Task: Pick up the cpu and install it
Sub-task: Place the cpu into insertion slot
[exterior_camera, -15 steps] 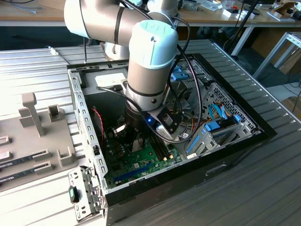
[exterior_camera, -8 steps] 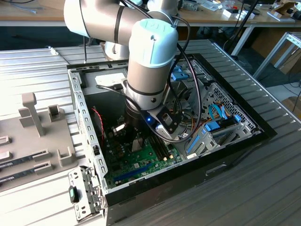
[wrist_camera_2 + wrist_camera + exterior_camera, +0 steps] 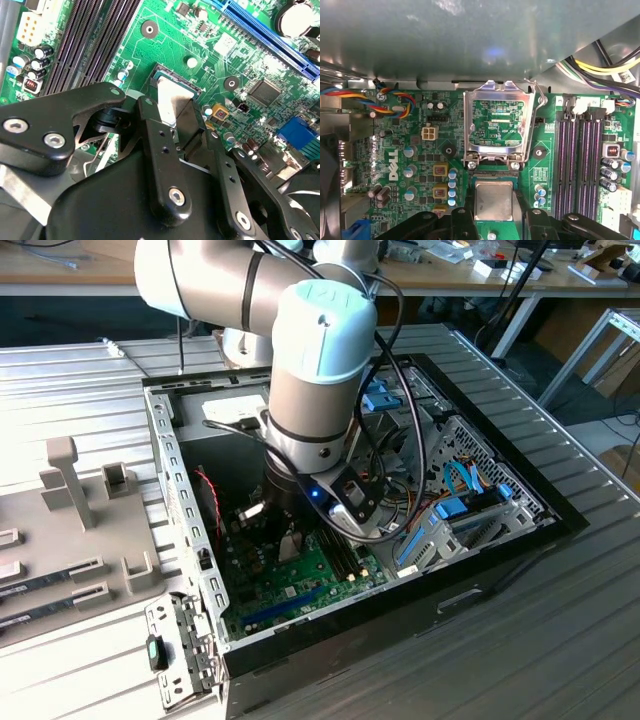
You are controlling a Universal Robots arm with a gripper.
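Note:
In both wrist views the cpu (image 3: 493, 200) (image 3: 169, 102), a small silvery square chip, sits between my two black fingers. My gripper (image 3: 493, 211) (image 3: 170, 109) is shut on it, one finger (image 3: 150, 125) on each side. The chip is at the cpu socket (image 3: 176, 80) on the green motherboard (image 3: 420, 165); whether it rests in the socket or hovers just above it I cannot tell. The socket's metal load plate (image 3: 495, 125) stands flipped open beside it. In the exterior view my gripper (image 3: 288, 540) reaches down into the open computer case (image 3: 190, 540).
Dark memory slots (image 3: 582, 160) run close beside the socket, with capacitors (image 3: 452, 187) on its other side. A long blue slot (image 3: 270, 40) lies further off. Coloured cables (image 3: 390, 97) and the case walls hem the board in. A grey fixture tray (image 3: 70, 530) sits at the exterior view's left.

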